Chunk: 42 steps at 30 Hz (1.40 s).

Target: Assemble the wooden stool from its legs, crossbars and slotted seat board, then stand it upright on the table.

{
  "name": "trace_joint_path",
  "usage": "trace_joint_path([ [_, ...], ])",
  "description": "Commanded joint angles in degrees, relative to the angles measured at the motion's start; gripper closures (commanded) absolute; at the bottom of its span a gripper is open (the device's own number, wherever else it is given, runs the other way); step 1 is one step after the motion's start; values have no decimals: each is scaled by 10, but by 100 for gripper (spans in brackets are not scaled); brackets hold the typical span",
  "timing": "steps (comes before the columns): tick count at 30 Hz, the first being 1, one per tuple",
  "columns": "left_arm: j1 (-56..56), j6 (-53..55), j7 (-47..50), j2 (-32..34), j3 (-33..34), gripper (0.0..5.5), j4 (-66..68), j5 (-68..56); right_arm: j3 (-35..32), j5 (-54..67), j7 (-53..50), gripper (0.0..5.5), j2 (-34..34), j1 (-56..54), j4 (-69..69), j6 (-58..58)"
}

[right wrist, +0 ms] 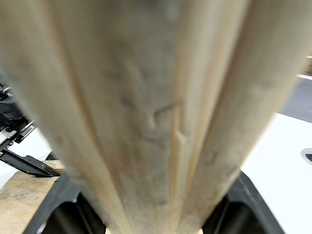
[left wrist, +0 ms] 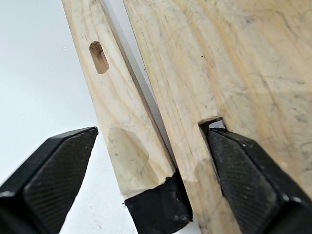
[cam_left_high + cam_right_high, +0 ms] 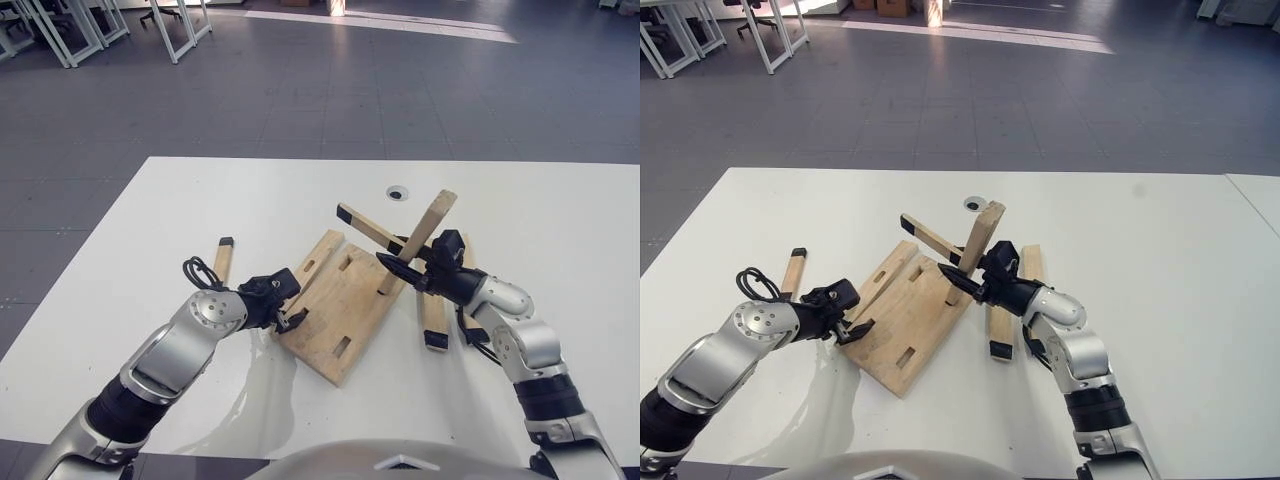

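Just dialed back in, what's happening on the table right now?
The right gripper is shut on a tilted leg standing in the seat board, which lies flat on the table. The left gripper is open at the board's near-left edge, astride that edge and a second leg lying alongside.

Open office or lab hall, grey tiled floor [image 3: 300, 90], white-framed desks [image 3: 70, 35] (far back, along the edge), broad white worktable [image 3: 560, 230] with round cable port [image 3: 399, 191].

Blurred, cut-off & hidden bits
R wrist cam: upright leg [image 1: 146, 112] blurred, cut top & btm, covers most of right gripper [image 3: 395, 268]; seat board [image 2: 234, 73] runs off-frame; left gripper partly off-frame.
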Motion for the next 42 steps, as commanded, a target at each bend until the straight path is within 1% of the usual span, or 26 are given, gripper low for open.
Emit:
trace_joint_path([
  [1,13,21,-4,-4,-10,133,11,0,73,-86,-26,347,-57,17,173,205],
  [3,14,24,-2,-7,-9,133,7,0,86,-106,-39,347,-66,-6,162,201],
  [5,15,26,1,-11,-10,133,4,0,97,-97,-36,347,-69,-7,143,221],
  [9,17,31,5,-18,-11,133,0,-1,105,-91,-37,347,-70,-7,165,228],
  [14,7,35,2,-15,-4,133,-7,-3,65,-22,6,347,-67,-38,220,257],
  [19,-5,34,1,-18,-5,133,-4,-3,73,-30,16,347,-72,-86,269,227],
  [24,-3,35,4,-23,-7,133,-3,0,74,-23,15,347,-74,-92,218,213],
  [28,3,34,9,-28,-9,133,-1,2,41,9,8,347,-68,-95,172,200],
  [34,4,33,9,-31,-8,133,2,7,11,16,-2,347,-66,-110,177,200],
  [35,5,34,10,-31,-8,133,1,7,10,15,-2,311,-65,-110,181,201],
  [36,6,36,10,-32,-7,133,0,7,9,15,-1,301,-65,-110,183,202],
  [37,8,37,11,-32,-7,133,-2,7,8,13,-1,277,-63,-109,185,202],
  [42,11,37,10,-32,-6,133,-2,8,-6,4,-8,191,-52,-108,181,202],
])
